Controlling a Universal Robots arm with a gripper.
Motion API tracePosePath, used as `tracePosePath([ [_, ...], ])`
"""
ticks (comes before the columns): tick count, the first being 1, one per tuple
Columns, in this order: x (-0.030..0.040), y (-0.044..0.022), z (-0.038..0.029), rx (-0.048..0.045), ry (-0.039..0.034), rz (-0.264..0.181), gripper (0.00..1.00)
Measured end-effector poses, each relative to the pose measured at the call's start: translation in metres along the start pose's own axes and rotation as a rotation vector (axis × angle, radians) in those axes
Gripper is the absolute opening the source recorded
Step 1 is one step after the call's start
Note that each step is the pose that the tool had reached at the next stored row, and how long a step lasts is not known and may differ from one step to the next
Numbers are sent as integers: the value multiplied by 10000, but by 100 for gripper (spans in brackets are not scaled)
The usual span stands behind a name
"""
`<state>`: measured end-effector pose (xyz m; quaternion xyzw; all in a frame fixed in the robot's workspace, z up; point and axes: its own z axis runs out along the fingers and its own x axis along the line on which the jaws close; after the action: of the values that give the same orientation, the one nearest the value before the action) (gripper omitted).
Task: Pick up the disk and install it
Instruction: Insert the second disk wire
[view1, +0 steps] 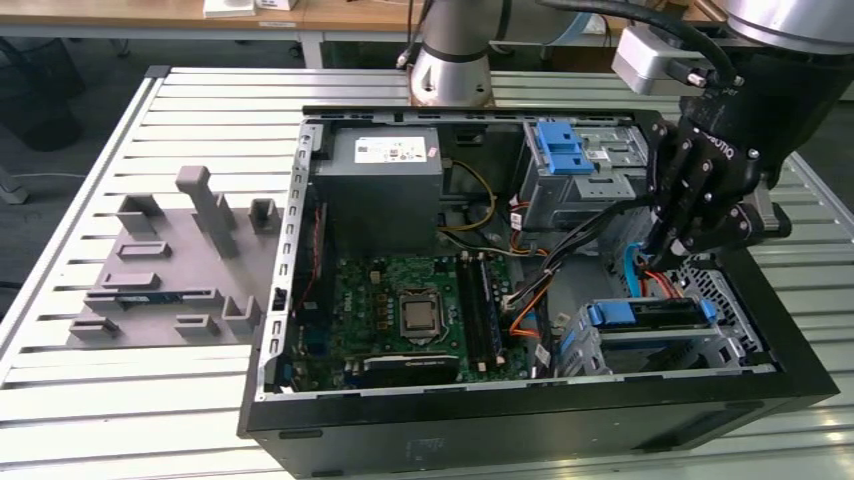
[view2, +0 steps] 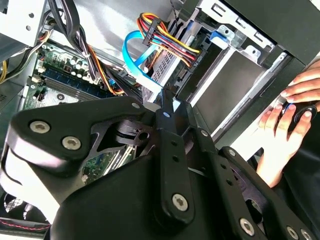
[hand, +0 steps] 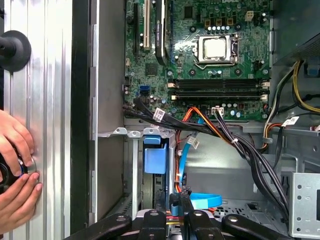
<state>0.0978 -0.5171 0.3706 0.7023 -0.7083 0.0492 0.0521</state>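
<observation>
the disk (view1: 650, 314), a silver drive in a blue carrier frame, sits in the drive cage just below the gripper (view1: 667, 248); whether the gripper is open or closed cannot be told. the open computer case (view1: 534, 415) holds a motherboard (view1: 400, 310), a power supply (view1: 376, 170) and cables. the case rests on a slatted metal table (view1: 80, 400).

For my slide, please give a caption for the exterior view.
Black robot tool lowered into open black computer case, above blue-framed disk.
</observation>
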Motion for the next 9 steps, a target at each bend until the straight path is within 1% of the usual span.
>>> tracePosePath([
  [2, -4, 0, 24, 0, 1, 0, 25],
  [9, -10, 0, 67, 0, 2, 0, 25],
])
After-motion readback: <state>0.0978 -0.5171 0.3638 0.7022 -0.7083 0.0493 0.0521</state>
